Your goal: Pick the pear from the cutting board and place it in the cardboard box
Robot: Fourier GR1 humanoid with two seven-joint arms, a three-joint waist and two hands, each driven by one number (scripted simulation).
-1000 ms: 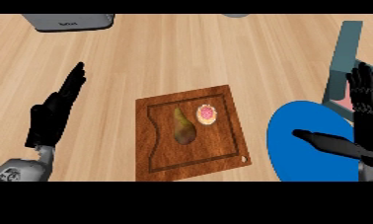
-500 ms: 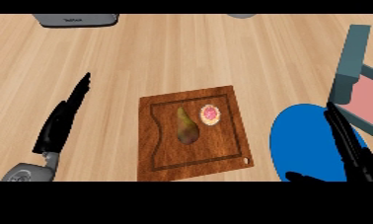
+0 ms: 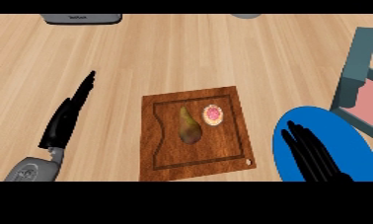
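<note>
A green-brown pear [image 3: 189, 126] lies on the dark wooden cutting board [image 3: 162, 159] at the counter's middle, with a small pink-topped round item [image 3: 213, 115] beside it to the right. My left hand [image 3: 67, 118] rests open to the left of the board, fingers straight, touching nothing. Over the blue plate at the lower right, my right hand [image 3: 312, 155] is open with its fingers pointing up and holds nothing; it is right of the board, apart from the pear. A teal-walled box with a pink inside [image 3: 354, 70] shows at the right edge.
A round blue plate [image 3: 350, 139] lies to the right of the board, partly under my right hand. A grey appliance [image 3: 81, 18] sits at the top left edge and a grey round object [image 3: 246, 15] at the top middle. Bare wooden counter lies above the board.
My right hand has swung from the right edge to over the blue plate, closer to the board. The view has shifted slightly; the pear and board have not moved on the counter.
</note>
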